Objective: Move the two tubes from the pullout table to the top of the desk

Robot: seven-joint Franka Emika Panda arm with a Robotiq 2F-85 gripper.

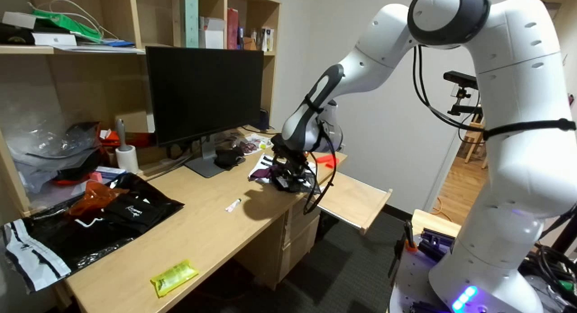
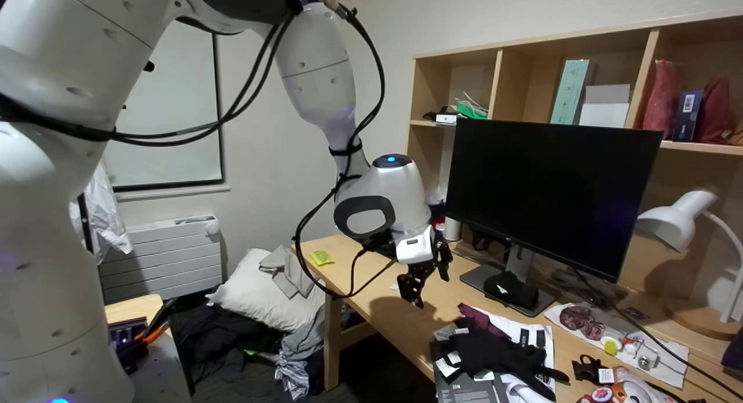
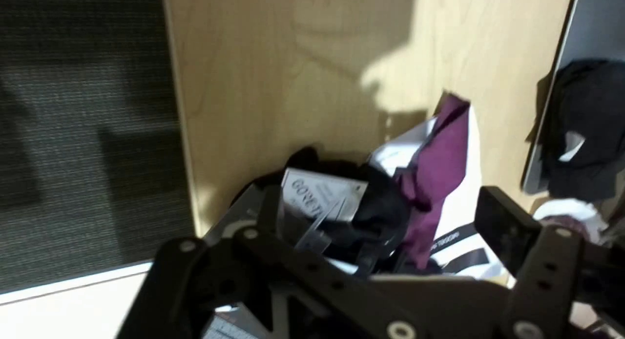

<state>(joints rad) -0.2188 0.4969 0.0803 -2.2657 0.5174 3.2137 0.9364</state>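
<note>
One small whitish tube (image 1: 233, 205) lies on the light-wood desk (image 1: 203, 234), near the middle; a bit of it also shows in an exterior view (image 2: 395, 287) beside the gripper. The second tube is hidden or out of view. The pullout table (image 1: 354, 198) is slid out from the desk's end; its edge shows overexposed in the wrist view (image 3: 73, 305). My gripper (image 2: 429, 287) is above the desk, between the tube and a pile of dark clothing. In the wrist view the gripper (image 3: 385, 217) is open with its fingers wide apart and nothing held between them.
Black gloves and tagged packaging (image 2: 499, 356) lie on the desk below the gripper, with a purple cloth (image 3: 439, 168). A monitor (image 1: 205, 92) stands behind. A yellow-green packet (image 1: 174, 278) and a black plastic bag (image 1: 130, 214) lie further along. Red items (image 1: 327, 159) lie near the desk's end.
</note>
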